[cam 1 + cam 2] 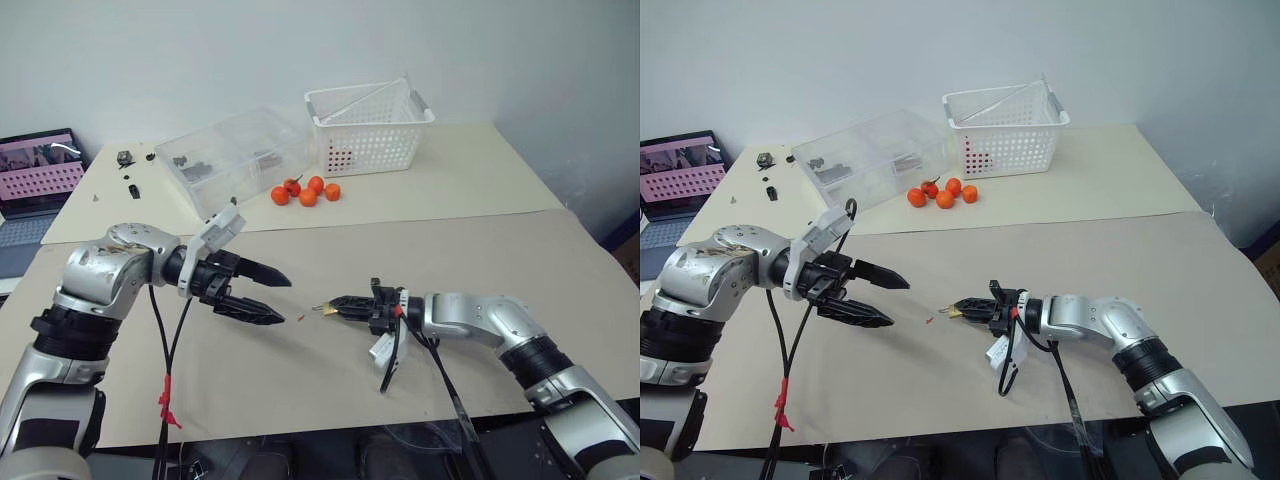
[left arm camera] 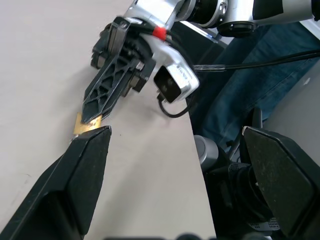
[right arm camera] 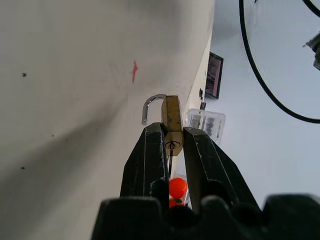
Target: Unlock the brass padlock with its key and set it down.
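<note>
Right wrist view: brass padlock [image 3: 171,120] between right gripper [image 3: 172,150] fingers.

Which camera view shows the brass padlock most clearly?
The right wrist view: the brass padlock sits between the right gripper fingers, shackle visible. The left wrist view shows a brass corner; the eye views show a tiny speck.

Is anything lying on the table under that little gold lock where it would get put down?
Nothing visible. The right gripper pinches the brass padlock over bare table; only a tiny red speck lies close by.
</note>
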Motion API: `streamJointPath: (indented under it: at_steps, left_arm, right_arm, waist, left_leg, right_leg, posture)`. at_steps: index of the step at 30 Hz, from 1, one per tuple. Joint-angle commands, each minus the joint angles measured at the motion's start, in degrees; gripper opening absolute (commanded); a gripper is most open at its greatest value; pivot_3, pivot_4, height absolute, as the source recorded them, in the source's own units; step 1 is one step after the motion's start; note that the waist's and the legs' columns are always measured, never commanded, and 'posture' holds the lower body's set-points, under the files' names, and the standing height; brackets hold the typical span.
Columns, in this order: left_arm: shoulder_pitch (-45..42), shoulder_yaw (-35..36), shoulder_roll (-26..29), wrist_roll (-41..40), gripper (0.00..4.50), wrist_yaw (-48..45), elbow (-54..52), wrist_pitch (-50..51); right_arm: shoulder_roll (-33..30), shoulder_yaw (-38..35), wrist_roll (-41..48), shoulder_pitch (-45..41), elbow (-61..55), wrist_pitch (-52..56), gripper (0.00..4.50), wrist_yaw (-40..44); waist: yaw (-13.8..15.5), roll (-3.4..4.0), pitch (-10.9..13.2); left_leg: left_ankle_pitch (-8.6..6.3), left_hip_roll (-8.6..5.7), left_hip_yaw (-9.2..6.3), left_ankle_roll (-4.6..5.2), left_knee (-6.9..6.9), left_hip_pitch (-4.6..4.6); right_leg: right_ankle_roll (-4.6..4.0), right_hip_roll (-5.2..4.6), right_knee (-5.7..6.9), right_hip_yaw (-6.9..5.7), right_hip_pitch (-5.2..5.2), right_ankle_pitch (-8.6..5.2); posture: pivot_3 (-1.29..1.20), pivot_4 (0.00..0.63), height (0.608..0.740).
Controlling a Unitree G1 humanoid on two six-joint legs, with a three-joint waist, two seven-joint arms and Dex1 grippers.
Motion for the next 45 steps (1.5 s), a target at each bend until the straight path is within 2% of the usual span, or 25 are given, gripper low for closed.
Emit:
streamJointPath:
  at_steps: [1,9,19,43,45]
  left_arm:
    - [0.4,1.5,0.5,-1.2,4.48,0.6,-2.2,-0.9]
    - [2.0,0.4,1.8,0.8,4.48,0.1,-1.9,-4.7]
    - [2.2,-0.3,0.5,1.5,4.48,0.2,-0.7,-6.5]
    - [3.2,-0.7,-1.7,1.0,4.48,2.0,-1.1,-7.3]
    - [2.9,-0.8,-2.0,1.1,4.50,2.0,-0.9,-7.5]
  right_arm:
    - [0.7,2.5,-2.9,-3.6,3.6,1.3,0.09,-6.2]
    - [-1.4,6.3,-4.8,-5.2,6.1,1.2,0.09,-11.1]
    - [-4.7,7.7,-3.4,-4.6,4.8,-0.2,0.09,-10.7]
    - [-5.5,9.8,4.1,-6.3,9.3,-7.4,0.09,-0.5]
    - [-6.1,9.6,4.9,-6.1,9.4,-7.7,1.11,0.7]
  waist:
    - [0.0,-0.01,0.0]
    - [-0.1,-0.05,0.0]
    - [0.1,-0.06,0.0]
    - [0.0,-0.07,0.0]
    - [0.1,-0.07,0.0]
  left_leg:
    - [0.01,0.03,0.00,-0.02,-0.02,0.01]
    - [0.08,0.10,0.03,-0.17,-0.08,0.00]
    - [0.05,0.07,0.05,-0.14,-0.05,0.00]
    - [0.02,0.10,0.09,-0.11,0.00,0.00]
    - [0.02,0.11,0.09,-0.11,-0.01,-0.01]
  right_leg:
    - [-0.01,0.03,0.04,0.00,0.01,0.01]
    - [-0.12,0.11,0.06,0.05,0.02,0.07]
    - [-0.14,0.09,0.05,0.06,0.06,0.08]
    - [-0.14,0.11,0.06,0.09,0.08,0.09]
    - [-0.13,0.11,0.06,0.09,0.08,0.08]
  posture:
    - [0.00,0.150,0.740]
    - [0.00,0.150,0.740]
    - [0.00,0.150,0.740]
    - [0.00,0.150,0.740]
    - [0.00,0.150,0.740]
